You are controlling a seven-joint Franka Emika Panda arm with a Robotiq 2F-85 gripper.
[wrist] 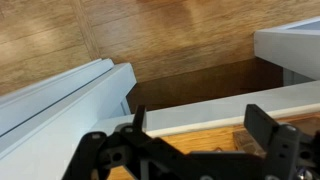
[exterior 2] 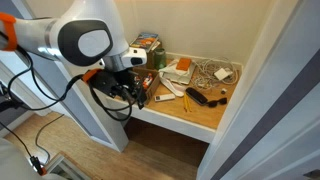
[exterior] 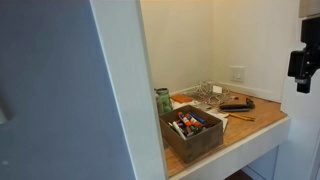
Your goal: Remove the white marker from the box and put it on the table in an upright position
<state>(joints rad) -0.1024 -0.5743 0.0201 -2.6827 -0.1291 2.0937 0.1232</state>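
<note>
White marker [exterior: 182,128] shows as a pale sliver inside the box [exterior: 200,143], among red and dark markers. It is too small for its long axis to be read with confidence, but it appears to lie slanted in the box rather than stand. The box sits on the worktop [exterior: 262,117] at the corner by the partition wall, close to the thick white front edge.

In an exterior view the claw [exterior 2: 137,90] hangs just outside that edge, with the box [exterior 2: 150,47] further in across the worktop. The wrist view shows the claw [wrist: 200,120] spread wide and empty. Only the white edge, a thin strip of wood and the floor lie beneath it, and just a corner of the box and a bit of the markers are in sight there, beside the right jaw.

The coming move probably calls for travel inward over the edge until the box is under the claw. The wrist would then need turning so the jaws close across the marker's length, not along it.
</note>
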